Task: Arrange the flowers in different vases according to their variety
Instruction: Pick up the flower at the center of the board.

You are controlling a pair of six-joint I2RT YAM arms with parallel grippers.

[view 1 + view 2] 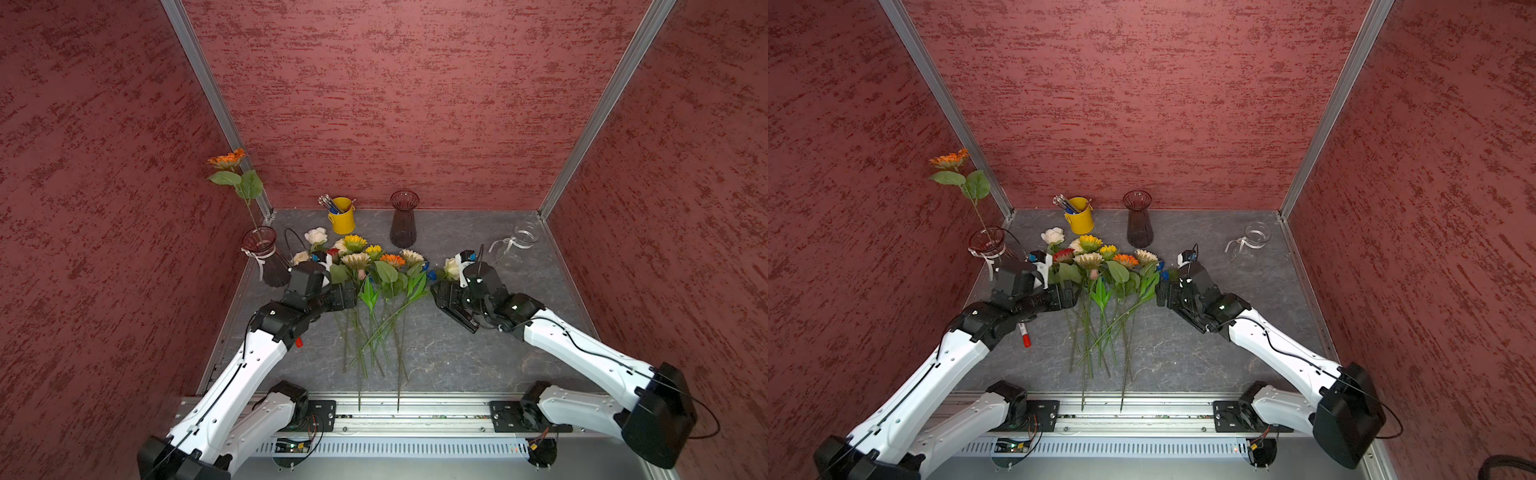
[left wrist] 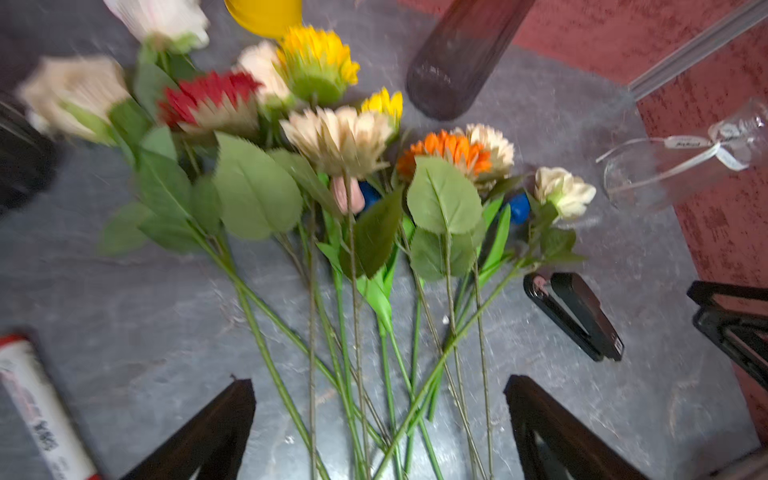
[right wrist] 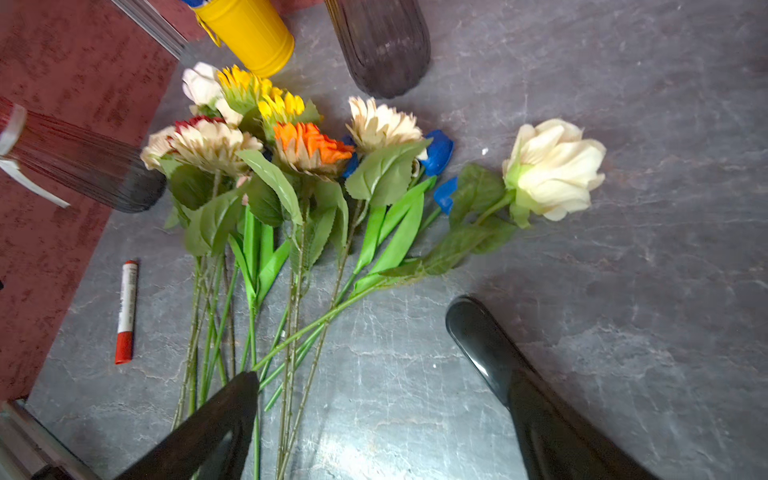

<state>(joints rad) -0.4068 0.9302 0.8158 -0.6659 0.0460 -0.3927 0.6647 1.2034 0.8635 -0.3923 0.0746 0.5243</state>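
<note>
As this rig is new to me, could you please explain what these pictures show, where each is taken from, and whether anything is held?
Two robot arms work at a grey table. Two pictures look down from one overhead camera pair; two come from wrist cameras. A pile of flowers lies on the table; an orange sunflower stands in the ribboned dark vase. The plain dark vase and clear vase are empty. A yellow bucket and red marker are also there. The left gripper and right gripper are open, empty.
</note>
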